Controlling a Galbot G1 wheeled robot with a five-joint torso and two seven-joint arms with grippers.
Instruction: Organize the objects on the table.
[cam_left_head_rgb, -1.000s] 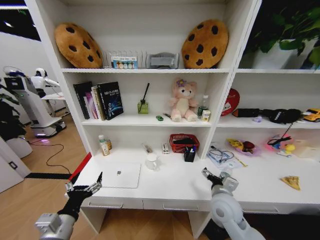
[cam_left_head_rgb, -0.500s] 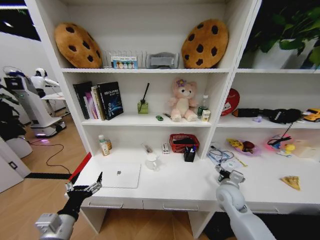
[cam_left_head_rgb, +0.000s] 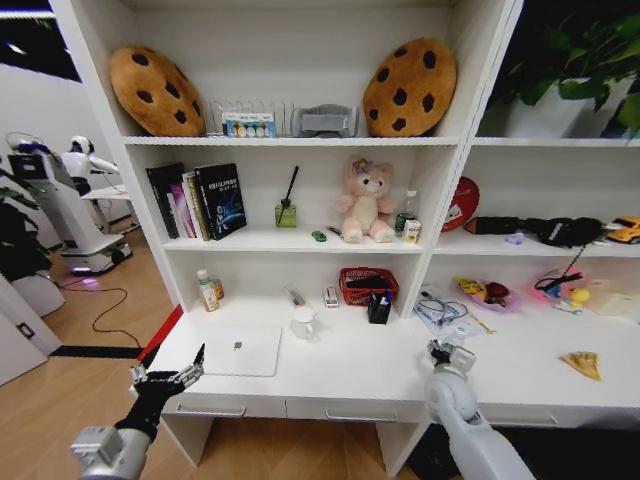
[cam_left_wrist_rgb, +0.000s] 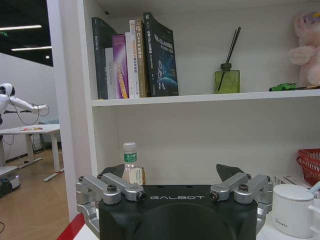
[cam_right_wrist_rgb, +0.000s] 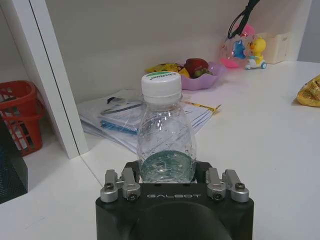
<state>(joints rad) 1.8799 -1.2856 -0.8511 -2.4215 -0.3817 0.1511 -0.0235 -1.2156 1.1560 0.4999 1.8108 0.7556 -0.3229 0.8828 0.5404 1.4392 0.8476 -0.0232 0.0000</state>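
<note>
The right pincer (cam_right_wrist_rgb: 172, 172) sits low over the white desk (cam_left_head_rgb: 350, 375) on the robot's right side, near the foot of the shelf upright, and its fingers are closing around the base of a small clear bottle (cam_right_wrist_rgb: 164, 132) with a white, green-printed cap; the bottle stands upright between the fingers in the right wrist view, and in the head view the right pincer (cam_left_head_rgb: 447, 353) hides most of it; just behind the bottle lies a stack of papers (cam_right_wrist_rgb: 150, 117), and farther back a purple bowl of toy fruit (cam_right_wrist_rgb: 197, 75); the left pincer (cam_left_head_rgb: 168, 378) hangs off the desk's front left corner, its fingers spread apart and holding nothing; the silver laptop (cam_left_head_rgb: 240, 350) lies closed and flat on the left part of the desk, just beside that pincer; behind it stand a white mug (cam_left_head_rgb: 304, 323), a black pen holder (cam_left_head_rgb: 379, 307) with pens and a red mesh basket (cam_left_head_rgb: 368, 284); a yellow wedge (cam_left_head_rgb: 582, 364) lies far right on the desk; a tiny green item (cam_left_head_rgb: 319, 236) rests on the shelf above, beside the pink plush bear (cam_left_head_rgb: 366, 203)
</note>
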